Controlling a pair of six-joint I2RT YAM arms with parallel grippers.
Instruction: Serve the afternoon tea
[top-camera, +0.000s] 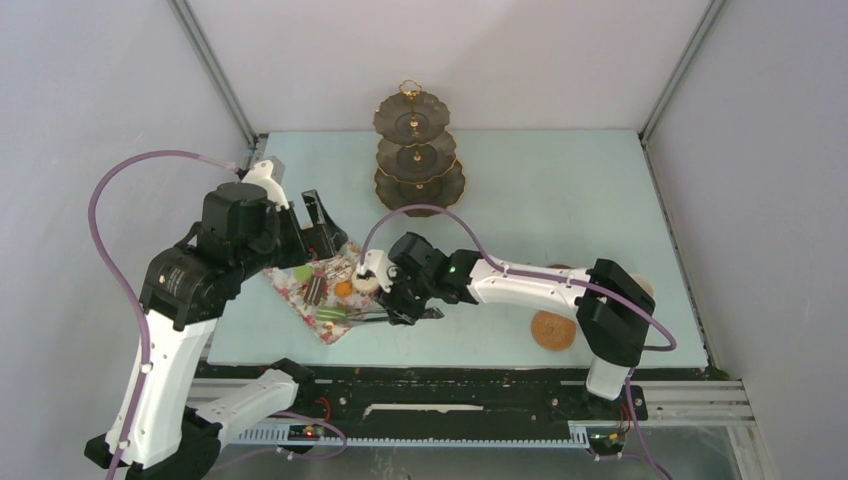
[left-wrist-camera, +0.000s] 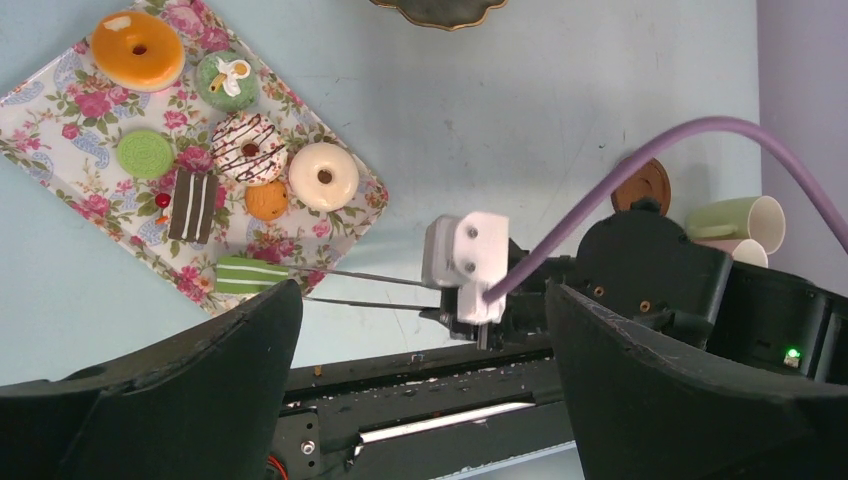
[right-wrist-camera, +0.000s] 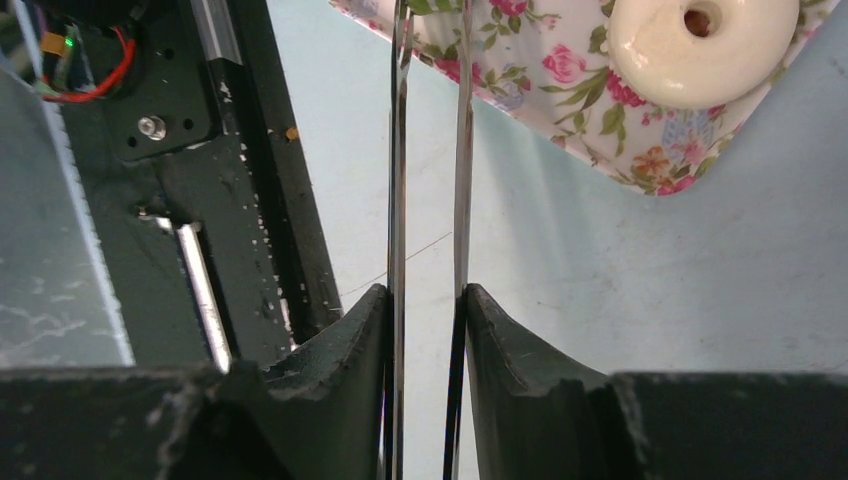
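Observation:
The toy cakes lie on a floral tray (left-wrist-camera: 60, 110): an orange doughnut (left-wrist-camera: 137, 48), a white doughnut (left-wrist-camera: 323, 176), a drizzled doughnut (left-wrist-camera: 249, 147), green pieces, a chocolate slice (left-wrist-camera: 192, 205) and a green striped cake (left-wrist-camera: 248, 274). My right gripper (right-wrist-camera: 425, 292) is shut on the long grey tongs (right-wrist-camera: 400, 150), whose two arms reach to either side of the striped cake. The left gripper (left-wrist-camera: 422, 290) hangs open above the tray's far end, holding nothing. Cups (left-wrist-camera: 740, 220) and a brown coaster (left-wrist-camera: 645, 185) stand to the right.
A dark three-tier stand (top-camera: 418, 150) rises at the back centre of the table. Another brown coaster (top-camera: 553, 330) lies by the right arm's base. The black rail of the table's front edge (top-camera: 450, 385) runs just below the tray.

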